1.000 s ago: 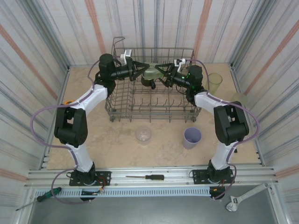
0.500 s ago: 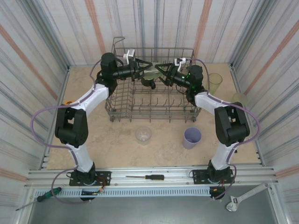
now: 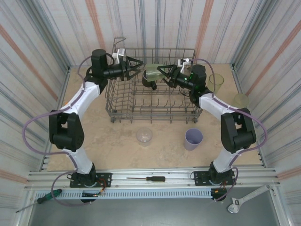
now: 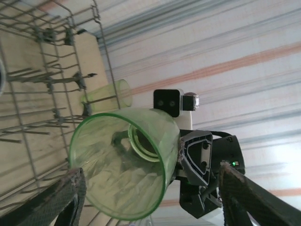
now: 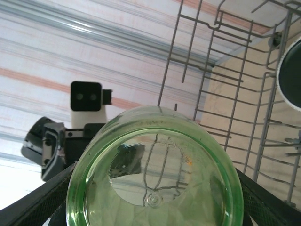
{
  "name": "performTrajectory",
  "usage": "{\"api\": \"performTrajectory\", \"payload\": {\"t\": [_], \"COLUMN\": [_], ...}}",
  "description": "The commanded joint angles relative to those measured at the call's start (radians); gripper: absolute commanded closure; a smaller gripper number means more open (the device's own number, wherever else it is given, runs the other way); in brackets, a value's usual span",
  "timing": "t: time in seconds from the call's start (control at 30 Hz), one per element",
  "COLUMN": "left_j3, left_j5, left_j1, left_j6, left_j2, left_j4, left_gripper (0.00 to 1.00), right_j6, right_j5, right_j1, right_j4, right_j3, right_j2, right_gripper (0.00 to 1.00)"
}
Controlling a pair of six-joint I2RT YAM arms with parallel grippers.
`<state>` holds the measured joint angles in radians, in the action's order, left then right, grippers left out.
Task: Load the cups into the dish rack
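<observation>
Backing off to the left, our left fingers (image 3: 137, 67) have let go and now stand spread, near the mouth of the green tumbler (image 3: 151, 71) but apart from it. We leave the tumbler pinched at its base between our right fingers (image 3: 162, 72), lying on its side above the dish rack (image 3: 141, 106). We judge this a hand-over: gripped by the bottom with its mouth pointing away from the right fingers, it can be tipped mouth-down onto the tines below them, beside the black mug (image 3: 149, 84).
</observation>
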<state>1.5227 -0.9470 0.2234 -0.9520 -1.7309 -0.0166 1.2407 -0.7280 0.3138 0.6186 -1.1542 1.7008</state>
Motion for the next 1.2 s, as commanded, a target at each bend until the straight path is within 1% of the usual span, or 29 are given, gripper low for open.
{"api": "performTrajectory", "payload": {"t": [0.0, 0.03, 0.17, 0.2, 0.3, 0.37, 0.57, 0.7, 0.77, 0.87, 0.97, 1.17], "left_j3": [0.075, 0.080, 0.091, 0.095, 0.106, 0.101, 0.077, 0.039, 0.009, -0.042, -0.096, -0.133], "left_j5": [0.095, 0.104, 0.129, 0.154, 0.288, 0.340, 0.366, 0.426, 0.459, 0.490, 0.557, 0.620], "left_j1": [-0.005, -0.008, -0.042, -0.055, -0.092, -0.124, -0.240, -0.299, -0.325, -0.353, -0.372, -0.377], "left_j6": [0.231, 0.248, 0.288, 0.305, 0.375, 0.403, 0.450, 0.502, 0.521, 0.545, 0.577, 0.641], "left_j2": [0.094, 0.101, 0.125, 0.133, 0.161, 0.181, 0.228, 0.262, 0.272, 0.280, 0.286, 0.290], "left_j4": [0.248, 0.266, 0.334, 0.372, 0.502, 0.540, 0.589, 0.604, 0.604, 0.600, 0.598, 0.627], "left_gripper": [0.21, 0.20, 0.11, 0.06, 0.01, 0.01, 0.01, 0.01, 0.01, 0.01, 0.01, 0.01], "right_j6": [-0.115, -0.135, -0.213, -0.233, -0.289, -0.324, -0.434, -0.493, -0.534, -0.591, -0.643, -0.727], "right_j5": [0.034, 0.040, 0.076, 0.085, 0.118, 0.136, 0.230, 0.275, 0.318, 0.396, 0.460, 0.568], "right_j1": [-0.005, -0.006, -0.006, -0.006, -0.008, -0.007, -0.008, -0.004, 0.001, 0.013, 0.027, 0.053], "right_j4": [-0.092, -0.122, -0.246, -0.289, -0.415, -0.477, -0.635, -0.709, -0.758, -0.855, -0.928, -0.993], "right_j3": [-0.002, -0.002, -0.021, -0.031, -0.068, -0.088, -0.132, -0.169, -0.196, -0.255, -0.312, -0.379], "right_j2": [-0.075, -0.084, -0.117, -0.122, -0.131, -0.133, -0.161, -0.164, -0.163, -0.145, -0.120, -0.078], "right_gripper": [0.43, 0.43, 0.43, 0.43, 0.43, 0.44, 0.44, 0.44, 0.44, 0.46, 0.48, 0.47]}}
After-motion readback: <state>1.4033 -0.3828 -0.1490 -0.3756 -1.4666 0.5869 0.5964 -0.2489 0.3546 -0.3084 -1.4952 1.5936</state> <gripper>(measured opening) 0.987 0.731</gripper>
